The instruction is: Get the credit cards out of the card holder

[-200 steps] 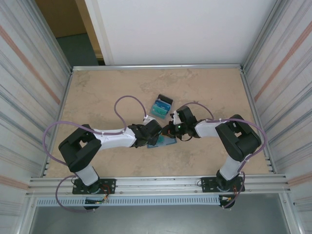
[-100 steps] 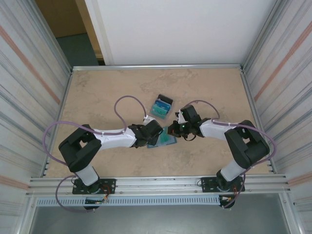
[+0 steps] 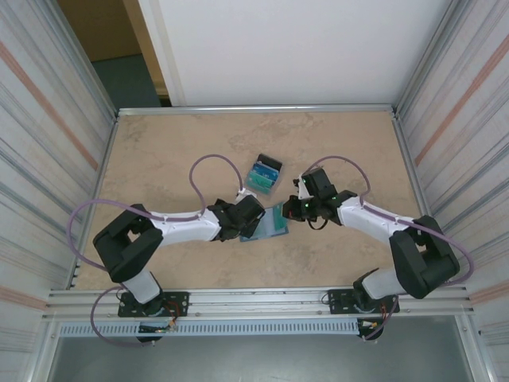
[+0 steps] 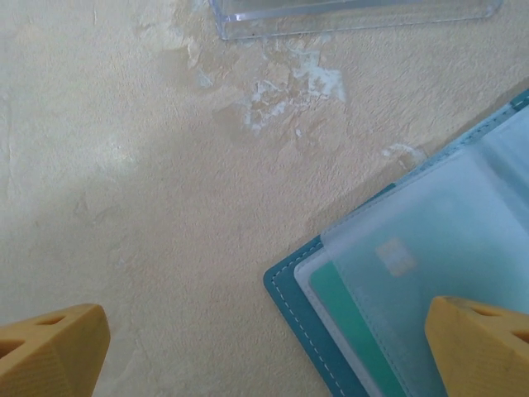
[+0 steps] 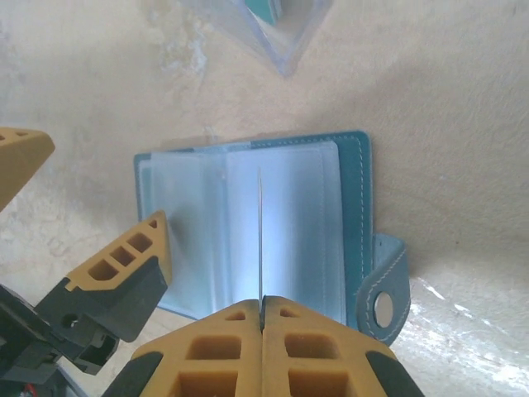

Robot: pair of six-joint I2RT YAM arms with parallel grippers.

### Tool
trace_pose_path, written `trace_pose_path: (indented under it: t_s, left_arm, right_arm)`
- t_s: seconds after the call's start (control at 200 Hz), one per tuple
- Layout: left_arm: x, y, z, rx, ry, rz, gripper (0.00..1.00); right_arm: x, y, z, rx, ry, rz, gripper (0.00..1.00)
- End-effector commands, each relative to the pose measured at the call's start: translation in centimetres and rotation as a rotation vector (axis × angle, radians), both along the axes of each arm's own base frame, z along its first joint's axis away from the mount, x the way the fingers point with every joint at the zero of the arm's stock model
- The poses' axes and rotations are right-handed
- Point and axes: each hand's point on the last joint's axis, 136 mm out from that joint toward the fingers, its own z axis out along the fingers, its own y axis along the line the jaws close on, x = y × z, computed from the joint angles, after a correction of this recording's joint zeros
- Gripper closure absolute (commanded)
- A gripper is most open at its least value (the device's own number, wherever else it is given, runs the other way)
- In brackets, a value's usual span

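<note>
Right pincer [image 5: 262, 304] clenched on 1 credit card [image 5: 259, 240], edge-on above open card holder [image 5: 354, 190]; left pincer [image 4: 264, 343] released over its corner; at least 1 green card [image 4: 351, 327] left in pocket, partly done

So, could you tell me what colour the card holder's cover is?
Teal-blue with pale stitching; the card holder shows best in the right wrist view.

Left gripper [image 4: 264, 318] spread wide: bare table [image 4: 149, 207] between its fingers [image 4: 50, 351], card holder [image 4: 446, 248] corner under one tip, clear tray [image 4: 347, 12] barring the way ahead. Right gripper [image 5: 262, 304], clamped on a credit card [image 5: 260, 231], finds those fingers crowding one flank; the other flank runs free.
</note>
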Motion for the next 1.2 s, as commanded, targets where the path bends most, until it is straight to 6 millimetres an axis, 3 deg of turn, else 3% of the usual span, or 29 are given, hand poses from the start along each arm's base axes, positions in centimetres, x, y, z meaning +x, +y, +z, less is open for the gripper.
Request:
trace_pose_path:
  t_s: [0.0,0.241,0.461,0.787,1.193]
  left_arm:
    - [0.3,0.6,1.6,-0.009,-0.036,-0.01,0.01]
    - [-0.1,2.2,3.2,-0.141,-0.038,0.113,0.01]
    - [-0.8,5.0,3.0,-0.318,0.007,0.267,0.01]
    - [-1.4,6.4,3.1,-0.368,0.027,0.309,0.01]
    - [-1.2,6.6,3.0,-0.377,0.027,0.324,0.01]
  right_arm:
    - [1.1,-0.3,3.0,-0.061,-0.124,0.061,1.0]
    - [3.5,0.2,7.1,-0.165,-0.304,0.212,1.0]
    - [6.7,1.5,8.8,-0.264,-0.43,0.354,1.0]
    - [11.4,4.1,8.2,-0.335,-0.514,0.483,1.0]
    - [13.5,6.0,5.0,-0.376,-0.477,0.582,1.0]
